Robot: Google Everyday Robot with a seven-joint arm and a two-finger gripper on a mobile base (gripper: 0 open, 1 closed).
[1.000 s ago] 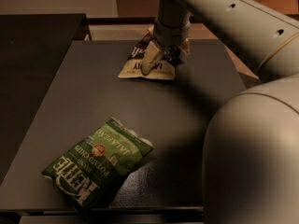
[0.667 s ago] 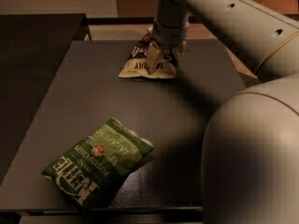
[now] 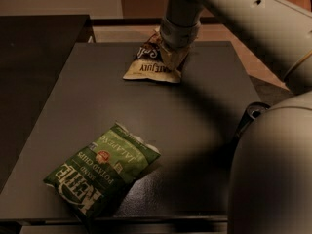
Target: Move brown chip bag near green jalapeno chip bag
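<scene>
— What does the brown bag look like?
— The brown bag (image 3: 146, 68) is crinkled. It is dark brown in the middle with white script, and the cream end toward me reads "LATE JULY". It lies at about 12 o'clock on the table (image 3: 204, 111), close to the far edge. Its far right part is hidden under my gripper.

— And the green one?
— The green bag (image 3: 105, 172) lies flat at about 7 o'clock, with one corner close to the table's near edge. It has white "KETTLE" lettering, "JALAPENO", "POTATO CHIPS" and a small red logo, all upside down from here. The two bags are well apart.

— What room is there to move?
— Open dark tabletop runs between them, from the middle out toward 3 o'clock. At 9 o'clock another dark surface (image 3: 34, 57) stands just beside the table's left edge. At 4 o'clock my own body (image 3: 273, 169) bulks over the near right corner and hides that edge.

— And your arm?
— My arm (image 3: 234, 13) comes in from 2 o'clock, slanting down over the far right corner, with the wrist pointing nearly straight down. My gripper (image 3: 172, 56) sits on the brown bag's far right part, touching it. Whether it is clenched on the bag or loose, I cannot tell.
</scene>
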